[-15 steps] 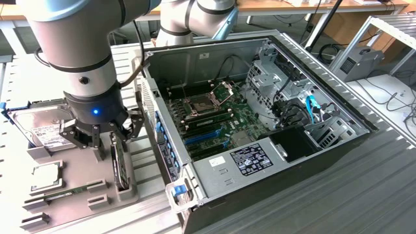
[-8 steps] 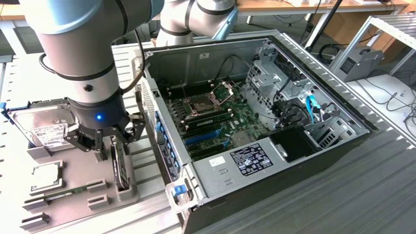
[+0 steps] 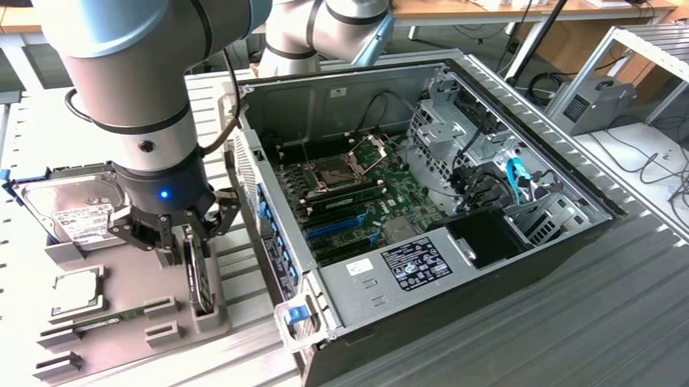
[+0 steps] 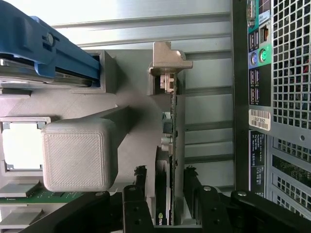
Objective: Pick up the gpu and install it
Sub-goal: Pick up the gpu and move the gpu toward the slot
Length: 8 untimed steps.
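GPU (image 4: pixel 169 145) (image 3: pixel 198 274): card kept on edge in gray holder (image 4: pixel 131 92), straddled by gripper (image 4: pixel 166 173) (image 3: pixel 183 240); gripper open, gap seen ea. side.

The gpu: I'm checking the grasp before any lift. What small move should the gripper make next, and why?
Probably close the gripper on the gpu. In the wrist view its fingers stand open, one on each side of the card, which sits on edge in the gray holder; nothing is gripped yet.
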### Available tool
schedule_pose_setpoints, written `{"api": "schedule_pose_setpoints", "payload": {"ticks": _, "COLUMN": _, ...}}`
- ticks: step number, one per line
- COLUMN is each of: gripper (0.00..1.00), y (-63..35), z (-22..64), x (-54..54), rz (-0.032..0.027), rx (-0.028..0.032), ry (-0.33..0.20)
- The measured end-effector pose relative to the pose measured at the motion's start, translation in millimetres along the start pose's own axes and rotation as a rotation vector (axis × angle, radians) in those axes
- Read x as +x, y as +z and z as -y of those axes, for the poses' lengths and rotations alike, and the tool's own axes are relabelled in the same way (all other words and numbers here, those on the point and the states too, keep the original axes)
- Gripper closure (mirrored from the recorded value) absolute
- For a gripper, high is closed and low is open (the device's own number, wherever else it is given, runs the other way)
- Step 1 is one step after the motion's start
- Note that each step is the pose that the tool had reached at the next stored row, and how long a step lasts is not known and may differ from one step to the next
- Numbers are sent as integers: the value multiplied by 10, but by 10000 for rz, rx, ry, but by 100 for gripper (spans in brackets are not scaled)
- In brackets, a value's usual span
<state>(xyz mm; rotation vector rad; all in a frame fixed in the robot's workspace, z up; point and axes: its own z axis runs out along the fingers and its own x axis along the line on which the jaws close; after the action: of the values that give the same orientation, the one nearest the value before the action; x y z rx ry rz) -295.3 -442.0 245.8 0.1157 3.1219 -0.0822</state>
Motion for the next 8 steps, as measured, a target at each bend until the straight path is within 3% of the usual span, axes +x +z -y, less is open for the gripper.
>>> {"api": "schedule_pose_setpoints", "payload": {"ticks": 1, "gripper": 66, "y": 0, "z": 0, "x": 0, "rz": 0, "rx": 0, "ry": 0}}
{"api": "schedule_pose_setpoints", "payload": {"ticks": 4, "gripper": 74, "y": 0, "z": 0, "x": 0, "rz": 0, "rx": 0, "ry": 0}}
{"api": "schedule_pose_setpoints", "payload": {"ticks": 8, "gripper": 74, "y": 0, "z": 0, "x": 0, "rz": 0, "rx": 0, "ry": 0}}
